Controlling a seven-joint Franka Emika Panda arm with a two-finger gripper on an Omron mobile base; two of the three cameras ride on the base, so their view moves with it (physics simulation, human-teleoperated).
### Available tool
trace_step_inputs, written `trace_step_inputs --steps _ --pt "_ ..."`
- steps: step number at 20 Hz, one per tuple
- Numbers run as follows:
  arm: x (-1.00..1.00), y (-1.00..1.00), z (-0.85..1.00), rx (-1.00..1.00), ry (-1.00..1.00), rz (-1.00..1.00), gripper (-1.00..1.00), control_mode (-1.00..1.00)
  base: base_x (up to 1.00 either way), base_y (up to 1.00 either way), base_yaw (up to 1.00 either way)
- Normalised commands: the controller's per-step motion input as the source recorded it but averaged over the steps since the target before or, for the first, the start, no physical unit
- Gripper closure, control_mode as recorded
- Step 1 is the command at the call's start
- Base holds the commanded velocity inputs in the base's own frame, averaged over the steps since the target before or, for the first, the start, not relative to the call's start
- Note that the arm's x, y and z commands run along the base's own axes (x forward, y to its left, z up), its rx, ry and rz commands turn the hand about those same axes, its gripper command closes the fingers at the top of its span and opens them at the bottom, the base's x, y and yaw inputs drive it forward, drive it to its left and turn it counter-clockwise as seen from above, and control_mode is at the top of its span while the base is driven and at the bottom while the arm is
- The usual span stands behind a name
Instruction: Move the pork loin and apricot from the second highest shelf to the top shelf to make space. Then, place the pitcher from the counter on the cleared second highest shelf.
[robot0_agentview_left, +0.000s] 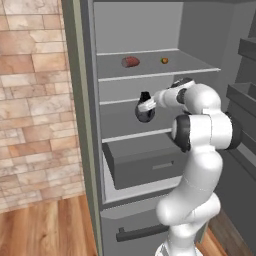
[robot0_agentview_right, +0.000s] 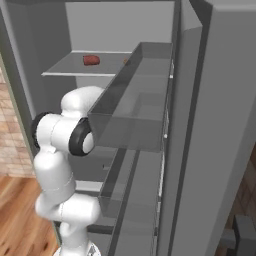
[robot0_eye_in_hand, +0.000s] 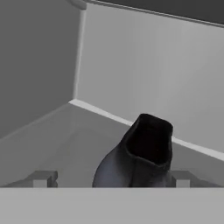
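Observation:
The pork loin (robot0_agentview_left: 130, 61) (robot0_agentview_right: 91, 60) and the small orange apricot (robot0_agentview_left: 164, 60) (robot0_agentview_right: 125, 61) lie on the top shelf (robot0_agentview_left: 160, 73) (robot0_agentview_right: 65, 70) of the open fridge. The dark pitcher (robot0_agentview_left: 144, 114) (robot0_eye_in_hand: 148, 144) stands upright on the second highest shelf (robot0_agentview_left: 120, 135). My gripper (robot0_agentview_left: 145, 102) (robot0_eye_in_hand: 113, 179) reaches in from the right at the pitcher's neck. It is open, with one fingertip on each side of the jug's body and a gap only at the left one. In the right base view the arm's elbow and a door bin hide the hand. The counter is out of view.
A grey drawer (robot0_agentview_left: 145, 162) sticks out below the shelf with the pitcher. The open fridge door with its clear bins (robot0_agentview_right: 135, 115) stands close on the right of the arm. A brick wall (robot0_agentview_left: 30, 100) lies left of the fridge, and a lower drawer handle (robot0_agentview_left: 142, 232) is near the floor.

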Motion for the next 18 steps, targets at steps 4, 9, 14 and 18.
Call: trace_step_inputs --steps 4,9,14,18 --pt "-0.57 0.0 -0.38 -0.08 0.01 -0.16 -1.0 -1.0 0.0 0.0 0.0" --pt "-0.75 -0.09 -0.41 -0.06 0.03 -0.2 -1.0 -1.0 0.0 0.0 0.0" --pt "-0.86 -0.08 0.04 0.0 0.02 -0.2 -1.0 -1.0 0.0 0.0 0.0" --pt "-0.84 0.0 0.54 0.04 0.0 -0.13 -1.0 -1.0 0.0 0.0 0.0"
